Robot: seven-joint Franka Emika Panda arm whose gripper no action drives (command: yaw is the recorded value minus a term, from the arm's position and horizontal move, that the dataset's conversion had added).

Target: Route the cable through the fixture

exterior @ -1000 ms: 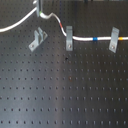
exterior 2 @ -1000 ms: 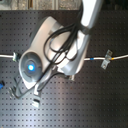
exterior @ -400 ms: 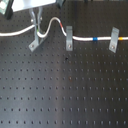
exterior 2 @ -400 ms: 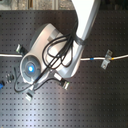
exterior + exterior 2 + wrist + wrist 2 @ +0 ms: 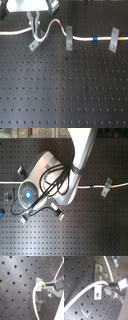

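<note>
The white cable (image 5: pixel 15 32) runs in from the first exterior view's left, dips in a loop just above the fixture (image 5: pixel 34 45), then rises to its red-orange band (image 5: pixel 59 24). It passes a slim clip (image 5: pixel 69 40), and its blue and yellow bands lie further on. My gripper (image 5: pixel 34 26) is shut on the cable right over the diagonal fixture. In both wrist views the cable (image 5: pixel 81 293) curves across the fixture (image 5: pixel 98 293) at my fingers (image 5: pixel 115 286). The fixture (image 5: pixel 38 291) fills the middle of the first wrist view. I cannot tell whether the cable sits between the prongs.
A second slim clip (image 5: pixel 115 39) holds the cable at the first exterior view's right. In the second exterior view the arm (image 5: pixel 50 178) hides the fixture. Only the cable's far stretch (image 5: pixel 90 186), a short piece at the left and one clip (image 5: pixel 106 187) show there. The black perforated board (image 5: pixel 65 90) carries everything.
My gripper has come down with the cable from above the board to just over the fixture. The cable's left stretch has dropped lower and now loops at the fixture.
</note>
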